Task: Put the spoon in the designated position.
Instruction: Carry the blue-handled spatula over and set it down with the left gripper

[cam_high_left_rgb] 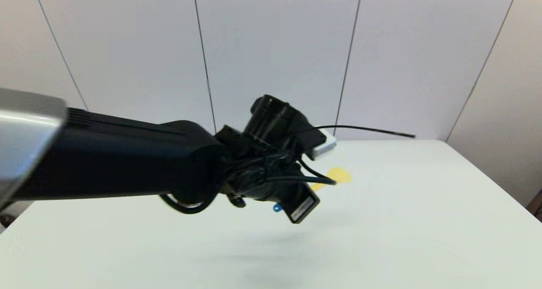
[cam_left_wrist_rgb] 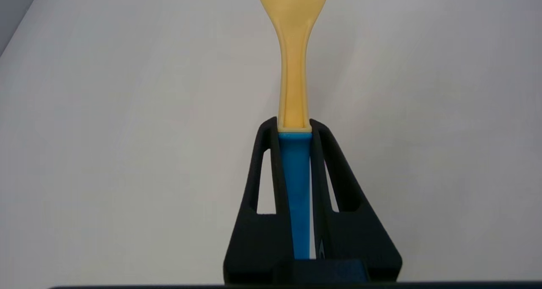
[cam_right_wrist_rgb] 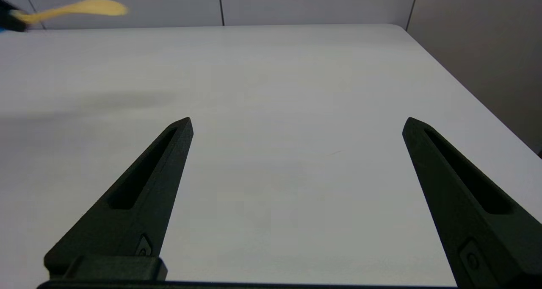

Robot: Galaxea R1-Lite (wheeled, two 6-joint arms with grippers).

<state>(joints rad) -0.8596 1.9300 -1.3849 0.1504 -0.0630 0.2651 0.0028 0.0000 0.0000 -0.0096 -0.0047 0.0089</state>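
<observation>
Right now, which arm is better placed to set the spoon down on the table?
Left. The left gripper is shut on the spoon, holding it above the table. The right gripper is open and holds nothing.

Looks like I'm parked in some lab or test room: plain white bench (cam_high_left_rgb: 423, 221), bare grey wall panels (cam_high_left_rgb: 275, 47) with thin seams all round (zero homey stuff).

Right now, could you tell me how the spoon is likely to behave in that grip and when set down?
The spoon looks rigid: it juts straight from the left gripper without sagging. It seems light, thin plastic. Its smooth tapered blue handle might slip between the fingers.
</observation>
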